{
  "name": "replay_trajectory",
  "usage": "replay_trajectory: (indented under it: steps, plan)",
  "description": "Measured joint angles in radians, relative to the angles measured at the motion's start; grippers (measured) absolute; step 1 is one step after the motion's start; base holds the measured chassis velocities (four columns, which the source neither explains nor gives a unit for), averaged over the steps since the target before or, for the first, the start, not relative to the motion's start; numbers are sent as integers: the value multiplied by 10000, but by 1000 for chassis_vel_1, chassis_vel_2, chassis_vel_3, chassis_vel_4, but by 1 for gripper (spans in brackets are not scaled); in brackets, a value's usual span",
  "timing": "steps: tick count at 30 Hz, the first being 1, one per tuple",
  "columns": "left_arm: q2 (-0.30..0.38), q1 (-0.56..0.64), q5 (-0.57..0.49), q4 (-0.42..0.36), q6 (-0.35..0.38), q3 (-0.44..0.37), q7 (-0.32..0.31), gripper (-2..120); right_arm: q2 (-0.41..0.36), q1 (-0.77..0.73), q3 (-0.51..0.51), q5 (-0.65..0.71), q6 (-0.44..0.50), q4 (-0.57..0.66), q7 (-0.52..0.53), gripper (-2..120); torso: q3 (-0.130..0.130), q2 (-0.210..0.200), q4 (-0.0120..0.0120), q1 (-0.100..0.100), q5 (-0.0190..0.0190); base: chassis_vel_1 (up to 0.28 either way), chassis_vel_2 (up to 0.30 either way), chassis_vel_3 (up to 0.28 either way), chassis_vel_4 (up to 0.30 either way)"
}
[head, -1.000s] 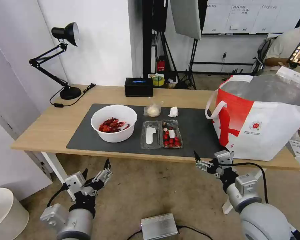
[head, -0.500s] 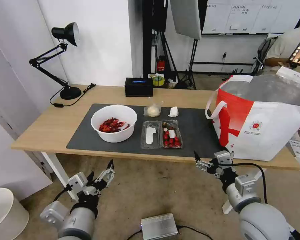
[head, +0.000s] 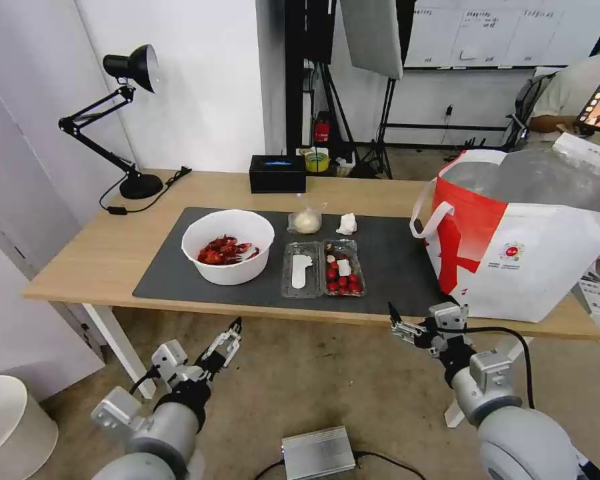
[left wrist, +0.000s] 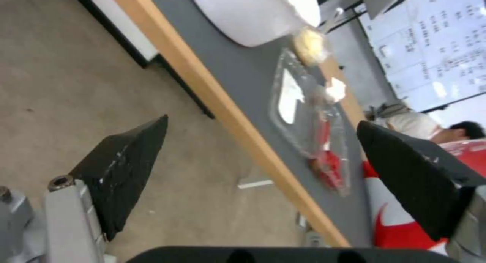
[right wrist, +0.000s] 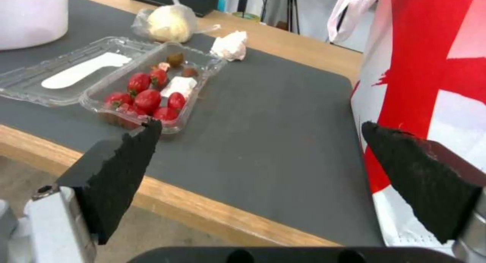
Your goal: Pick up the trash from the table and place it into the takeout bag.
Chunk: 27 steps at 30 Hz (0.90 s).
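Four trash pieces lie on the counter [head: 113, 247]; none sits visibly in the takeout bag [head: 520, 253] at three o'clock. Left hand [head: 221, 347] and right hand [head: 417, 321] hover empty, fingers apart.

We note white walls [head: 200, 80], a beige concrete floor [head: 327, 387], a black desk lamp [head: 113, 120], a whiteboard [head: 500, 33] behind, a tripod stand [head: 380, 133], and a white bin [head: 10, 427].
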Motion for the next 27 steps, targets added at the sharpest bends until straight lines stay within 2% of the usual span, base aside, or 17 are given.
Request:
replay_trajectory:
  steps: [11, 27]
  plan:
    - [122, -787, -1320, 0, 240, 50, -265, 100, 57, -1, 0, 0, 0, -61, -2, 100, 0, 0, 0, 1, 0, 0, 0, 0, 0]
    - [-135, -1322, -1594, 342, 311, 544, -530, 100, 162, 12, -46, -25, -1, -126, -2, 100, -1, -1, 0, 0, 0, 0, 0, 0, 0]
